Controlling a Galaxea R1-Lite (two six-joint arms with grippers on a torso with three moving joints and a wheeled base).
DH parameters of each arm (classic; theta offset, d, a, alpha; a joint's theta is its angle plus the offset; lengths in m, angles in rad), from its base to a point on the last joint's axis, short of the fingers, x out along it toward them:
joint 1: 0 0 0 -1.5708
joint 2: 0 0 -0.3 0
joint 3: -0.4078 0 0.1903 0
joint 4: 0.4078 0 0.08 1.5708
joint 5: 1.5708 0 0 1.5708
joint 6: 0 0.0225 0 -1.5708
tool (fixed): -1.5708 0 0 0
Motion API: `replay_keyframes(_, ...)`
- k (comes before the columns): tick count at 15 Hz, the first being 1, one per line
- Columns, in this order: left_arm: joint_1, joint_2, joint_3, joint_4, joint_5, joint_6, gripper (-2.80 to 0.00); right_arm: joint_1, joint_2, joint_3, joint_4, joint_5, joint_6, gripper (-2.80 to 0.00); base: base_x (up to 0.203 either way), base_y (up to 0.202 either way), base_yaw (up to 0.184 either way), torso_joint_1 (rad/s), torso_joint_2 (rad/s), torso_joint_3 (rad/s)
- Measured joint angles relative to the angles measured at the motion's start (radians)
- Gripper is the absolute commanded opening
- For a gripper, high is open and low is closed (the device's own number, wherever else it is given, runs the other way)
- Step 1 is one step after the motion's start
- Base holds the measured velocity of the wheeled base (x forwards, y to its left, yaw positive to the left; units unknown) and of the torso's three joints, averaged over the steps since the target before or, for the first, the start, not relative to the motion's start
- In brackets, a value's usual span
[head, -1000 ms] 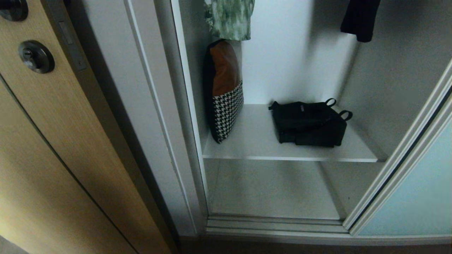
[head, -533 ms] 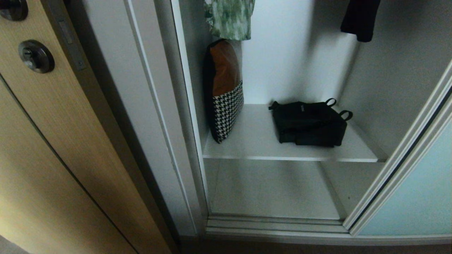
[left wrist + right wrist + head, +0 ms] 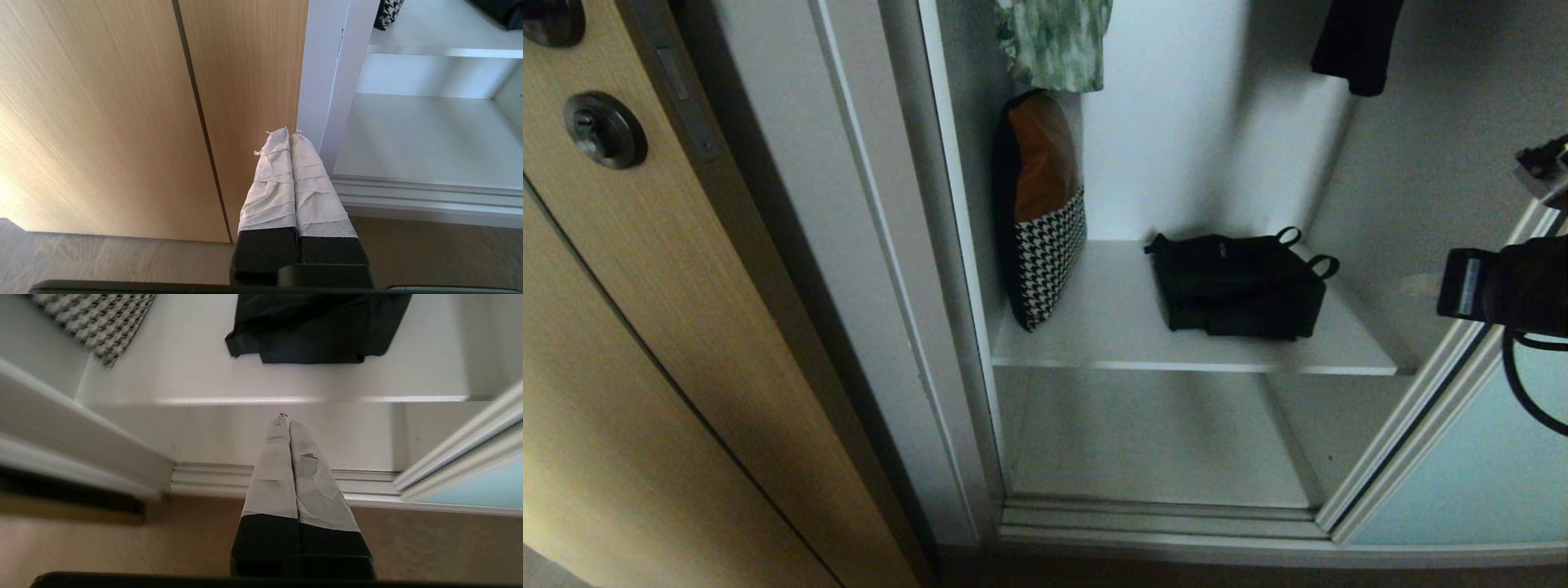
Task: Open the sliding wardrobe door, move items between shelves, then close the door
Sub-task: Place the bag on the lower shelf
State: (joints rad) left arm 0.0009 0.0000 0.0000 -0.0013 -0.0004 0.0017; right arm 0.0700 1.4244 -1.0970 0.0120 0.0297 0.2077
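Head view — right arm (image 3: 1515, 282) cut off at edge; right claw (image 3: 288, 424) pressed shut, empty, short of black bag (image 3: 316, 328).

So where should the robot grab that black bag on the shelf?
Probably the thin strap loops at the far right end of the black bag. They stick up clear of the flat, floppy body, so a pincer coming in from the open front, over the shelf edge, could pinch one.

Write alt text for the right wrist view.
The shut right gripper points into the open wardrobe, at the front edge of a white shelf holding a black bag and a houndstooth cushion.
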Motion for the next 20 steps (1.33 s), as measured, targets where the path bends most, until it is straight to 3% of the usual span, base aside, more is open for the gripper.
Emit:
replay_keyframes(4,0.000,0.000,0.000,0.000,0.000,0.000,-2.80,-0.009,0.199,-0.144,-0.022,-0.030,0.085,-2.80,0.000,0.000,0.000,0.000,0.00,0.000)
replay_keyframes(5,0.000,0.000,0.000,0.000,0.000,0.000,-2.80,-0.013,0.240,-0.171,-0.021,-0.033,0.098,0.00,0.000,0.000,0.000,0.000,0.00,0.000)
replay_keyframes(11,0.000,0.000,0.000,0.000,0.000,0.000,-2.80,-0.047,0.467,-0.337,0.000,-0.098,0.183,0.00,0.000,0.000,0.000,0.000,0.00,0.000)
replay_keyframes(13,0.000,0.000,0.000,0.000,0.001,0.000,-2.80,-0.066,0.528,-0.363,-0.013,-0.108,0.175,0.00,0.000,0.000,0.000,0.000,0.00,0.000)
replay_keyframes(20,0.000,0.000,0.000,0.000,0.000,0.000,-2.80,-0.122,0.731,-0.437,-0.220,-0.142,0.139,0.00,0.000,0.000,0.000,0.000,0.00,0.000)
